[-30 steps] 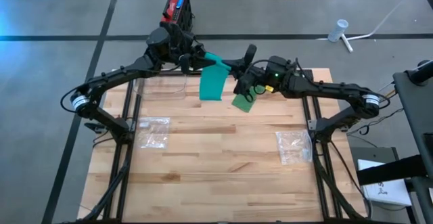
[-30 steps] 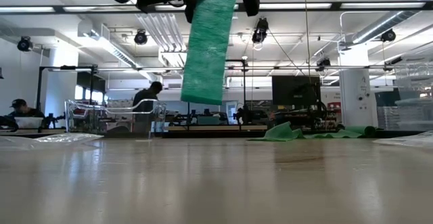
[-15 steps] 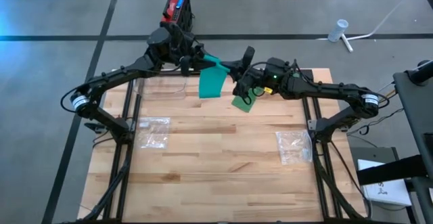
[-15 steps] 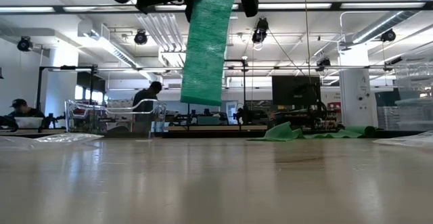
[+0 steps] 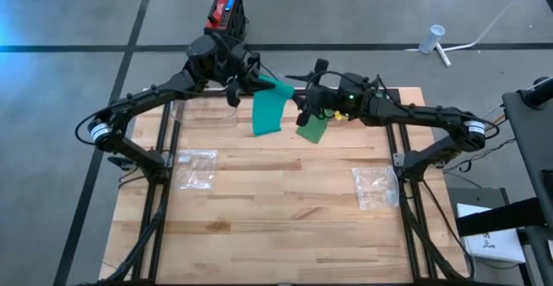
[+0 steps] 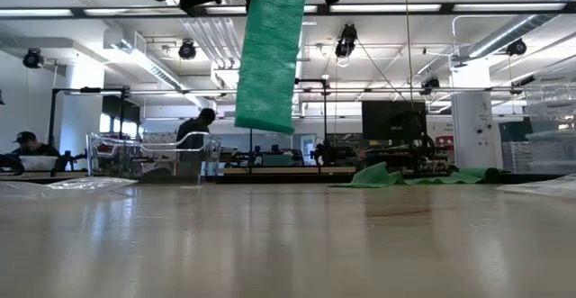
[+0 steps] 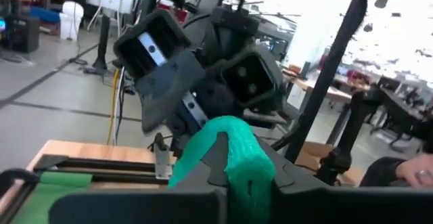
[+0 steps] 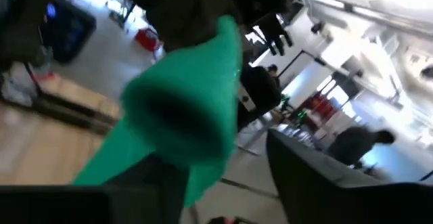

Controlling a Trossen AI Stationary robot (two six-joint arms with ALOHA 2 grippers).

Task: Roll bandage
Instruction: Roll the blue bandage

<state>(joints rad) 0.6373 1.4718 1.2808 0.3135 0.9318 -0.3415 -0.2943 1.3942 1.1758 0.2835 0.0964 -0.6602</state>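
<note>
High view: my left gripper (image 5: 243,78) and right gripper (image 5: 304,98) meet above the table's (image 5: 285,208) far edge; the green bandage (image 5: 268,113) hangs from the left one, a second green piece (image 5: 312,130) lying below the right.

Low view: the bandage (image 6: 268,59) dangles free, well clear of the tabletop.

Left wrist view: my left fingers are clamped tight on the bandage's rolled top (image 7: 230,149).

Right wrist view: my right fingers stand parted beside the roll (image 8: 183,112), holding nothing.

Step, as I judge it: a handover between turns of rolling. Next I must regrip with the right and wind the hanging tail evenly.
</note>
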